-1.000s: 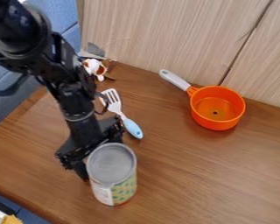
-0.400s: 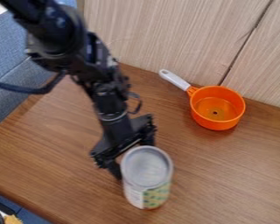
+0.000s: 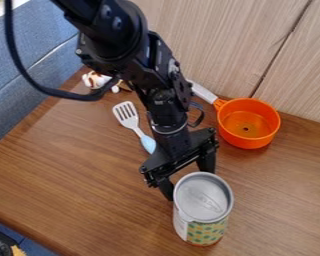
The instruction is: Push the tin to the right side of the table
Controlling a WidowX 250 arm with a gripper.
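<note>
The tin (image 3: 203,205) has slid rightward across the table (image 3: 76,185) since the earlier frames: it was well to the left of the orange pan (image 3: 248,123), and now it stands upright on the near side of that pan, only a little to its left and apart from it. The black gripper (image 3: 188,186) has travelled right along with it and is now also to the near left of the pan, with its fingers spread apart, right up against the tin's rear left side as seen here. The arm now passes just left of the pan, covering part of its pale handle, which was in full sight before. The pan has kept its place. Left of the pan, the spatula (image 3: 127,114) and the white-and-brown toy (image 3: 96,80), both hidden a moment ago, show again, partly covered.
</note>
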